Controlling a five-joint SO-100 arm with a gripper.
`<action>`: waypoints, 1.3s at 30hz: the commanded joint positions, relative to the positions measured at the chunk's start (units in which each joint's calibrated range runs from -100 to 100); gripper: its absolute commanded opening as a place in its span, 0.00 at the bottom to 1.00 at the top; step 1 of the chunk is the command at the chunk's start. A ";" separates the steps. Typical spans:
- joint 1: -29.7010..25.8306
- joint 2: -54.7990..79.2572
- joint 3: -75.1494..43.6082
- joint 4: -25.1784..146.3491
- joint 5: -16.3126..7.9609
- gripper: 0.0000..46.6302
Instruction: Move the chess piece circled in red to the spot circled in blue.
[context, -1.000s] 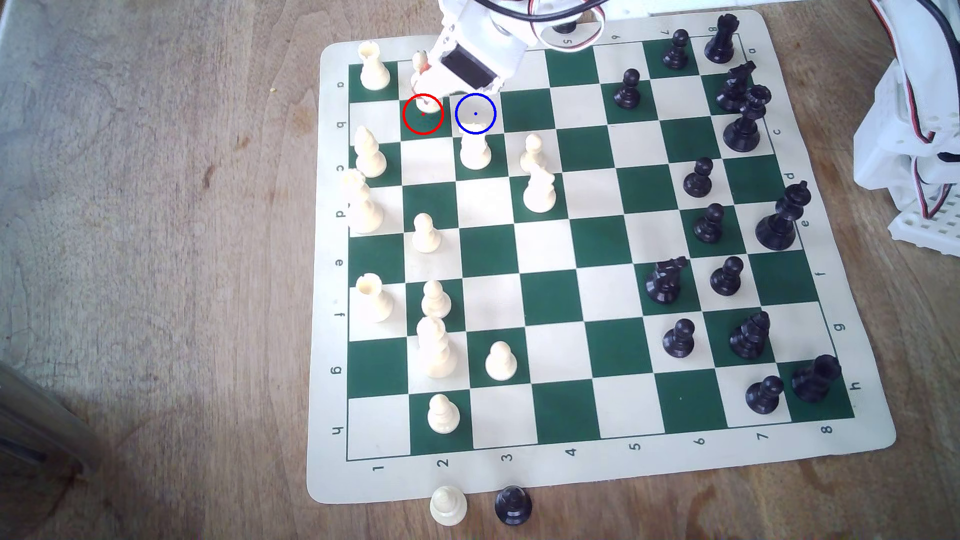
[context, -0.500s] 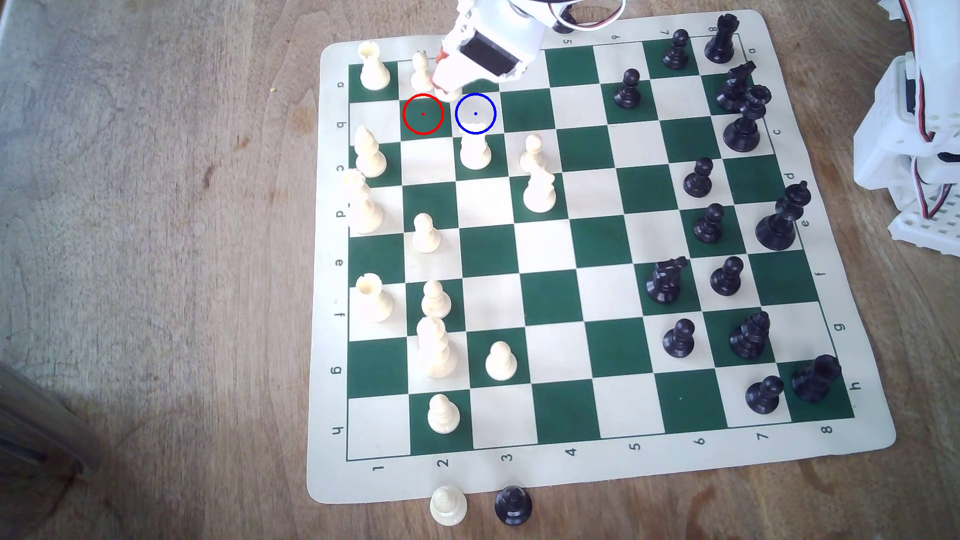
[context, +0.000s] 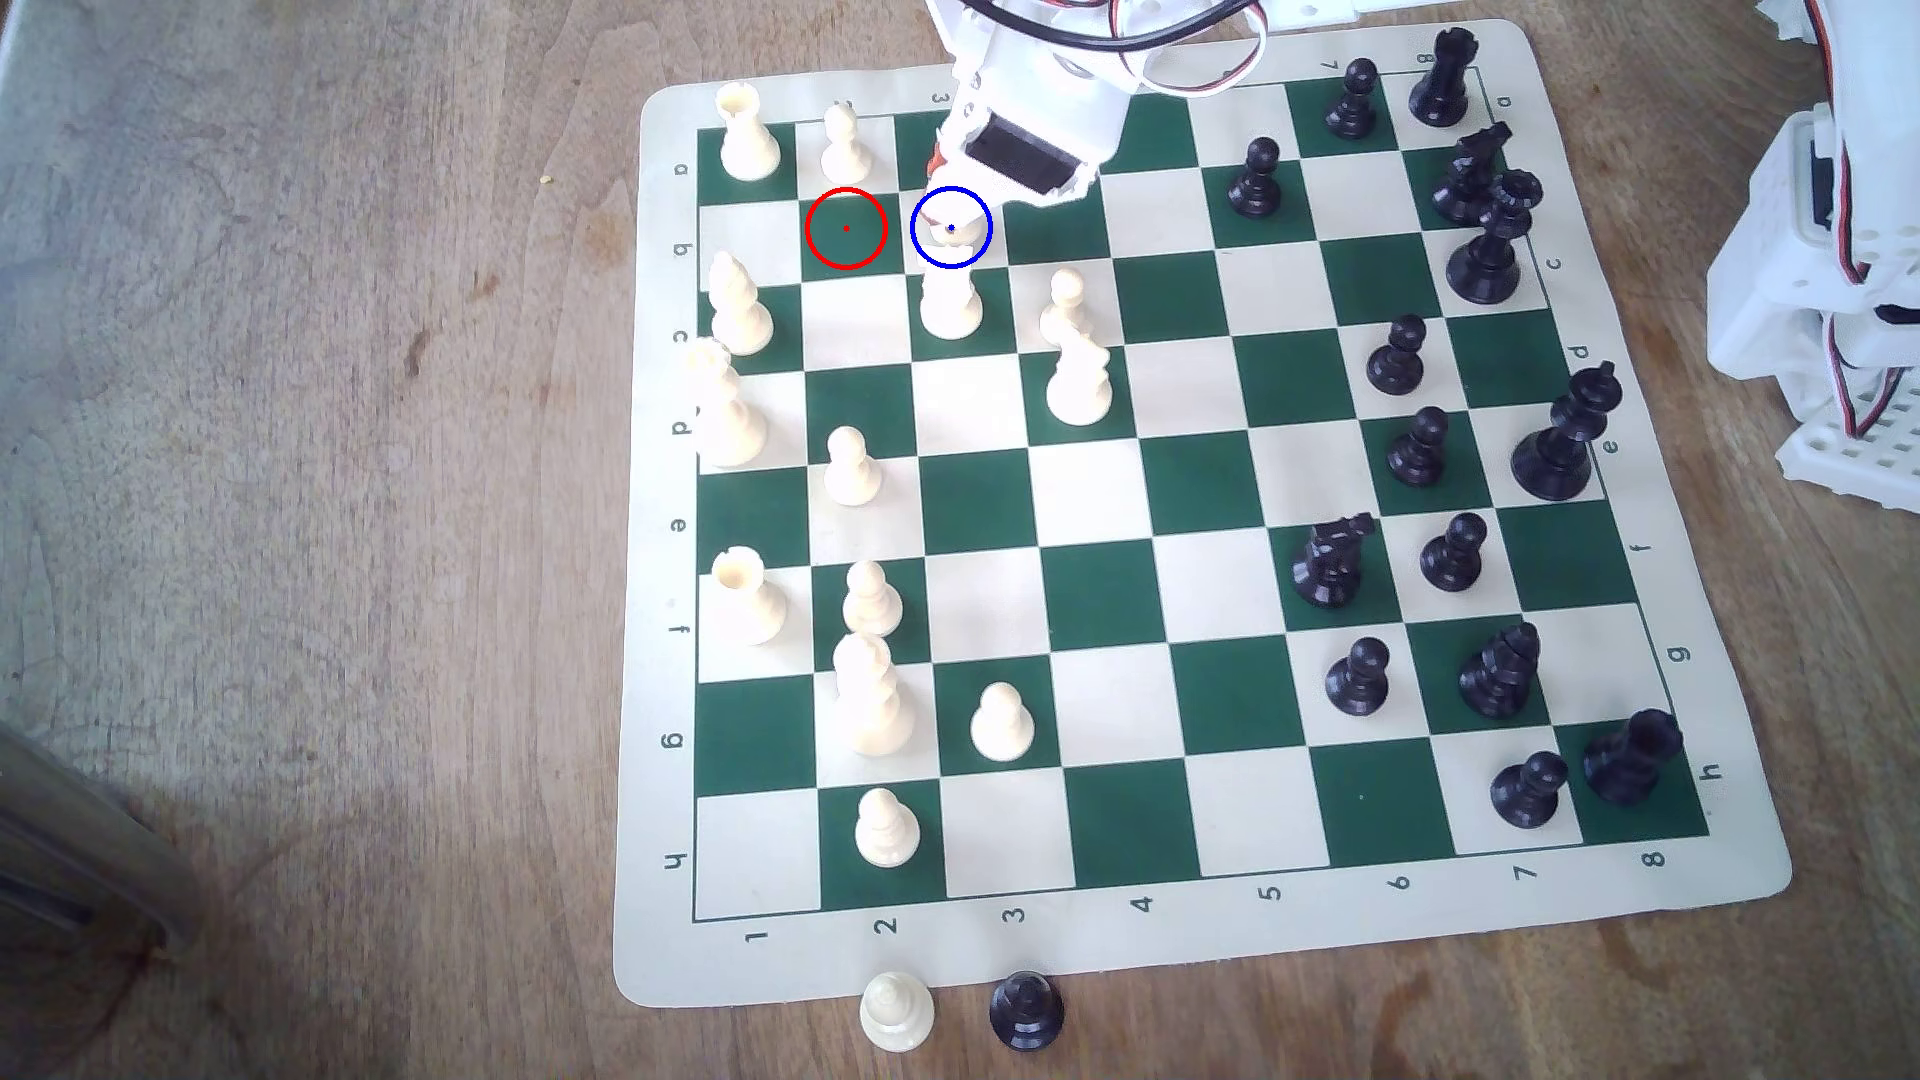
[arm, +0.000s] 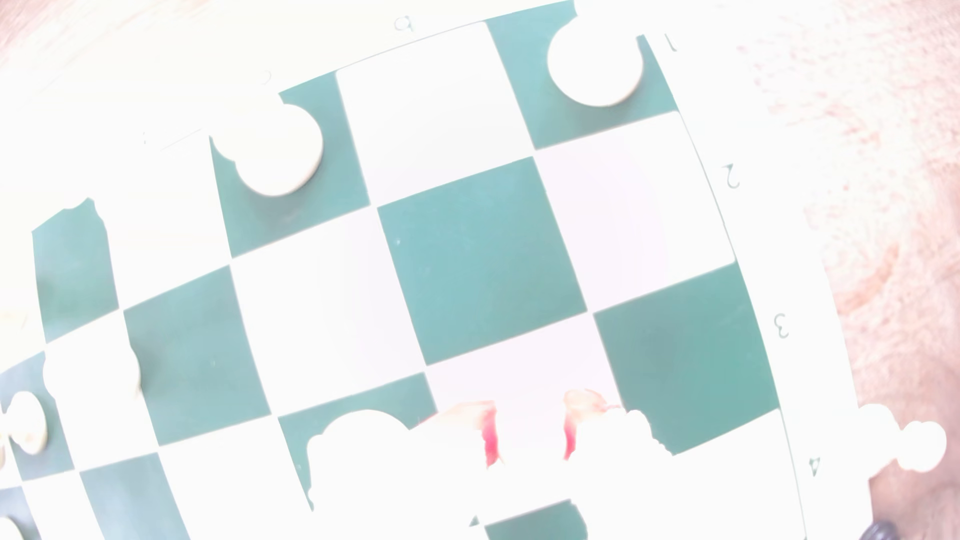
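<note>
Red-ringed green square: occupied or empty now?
Empty: the red-ringed square shows bare green; a cream pawn sits inside the blue ring.

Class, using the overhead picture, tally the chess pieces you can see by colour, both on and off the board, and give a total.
Cream pieces: 15 (14 on the board, counting the chess piece in the gripper; 1 off it)
Black pieces: 15 (14 on the board, 1 off it)
Total: 30

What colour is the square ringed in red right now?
Dark green, with no piece on it. The red-ringed square shows best in the exterior view.
</note>
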 joint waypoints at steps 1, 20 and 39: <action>0.35 -7.00 -0.95 -1.52 -0.20 0.25; 1.84 -8.61 0.87 -5.78 -0.44 0.49; 1.13 -26.27 6.22 4.37 -0.93 0.38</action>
